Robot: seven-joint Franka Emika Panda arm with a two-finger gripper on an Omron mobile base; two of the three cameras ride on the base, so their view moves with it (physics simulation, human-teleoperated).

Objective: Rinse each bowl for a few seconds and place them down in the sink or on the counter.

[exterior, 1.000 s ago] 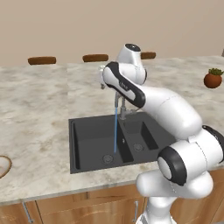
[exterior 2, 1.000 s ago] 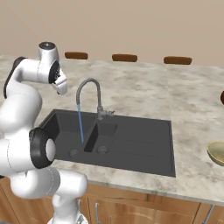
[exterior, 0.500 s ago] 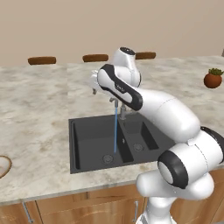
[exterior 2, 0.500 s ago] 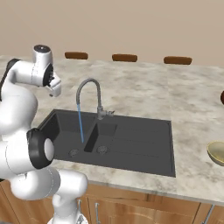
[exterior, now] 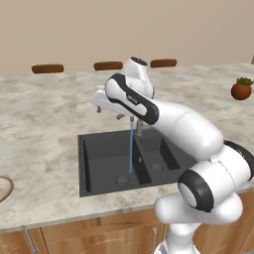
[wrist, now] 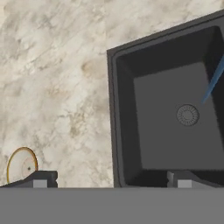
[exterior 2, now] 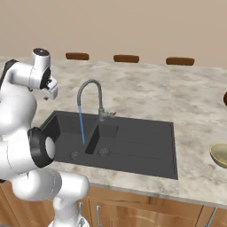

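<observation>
The shallow bowl (exterior: pixel 3 187) with a brown rim and whitish inside lies on the counter (exterior: pixel 39 129) at the far left; the hand view has this bowl (wrist: pixel 22 165) beside my left fingertip (wrist: pixel 41 179). The olive-tan bowl (exterior 2: pixel 220 154) sits on the counter right of the sink (exterior 2: pixel 133 150). My gripper (exterior: pixel 109 113) hangs open and empty above the sink's (exterior: pixel 99 163) left edge, and it (exterior 2: pixel 49 94) stands left of the gooseneck tap (exterior 2: pixel 91 88). Its fingertips (wrist: pixel 111 179) straddle the left basin's rim (wrist: pixel 113 109). A blue water stream (exterior: pixel 131 146) runs into the left basin.
A reddish-brown pot with a green plant (exterior: pixel 241 89) stands at the counter's far right. Three brown chair backs (exterior: pixel 108 65) line the far edge. The ribbed drainboard (exterior 2: pixel 146 146) is the sink's right part. Bare counter (wrist: pixel 57 78) stretches between bowl and sink.
My arm has swung left, carrying the open gripper from just left of the tap to above the sink's left rim. The water keeps running; the bowls have not moved.
</observation>
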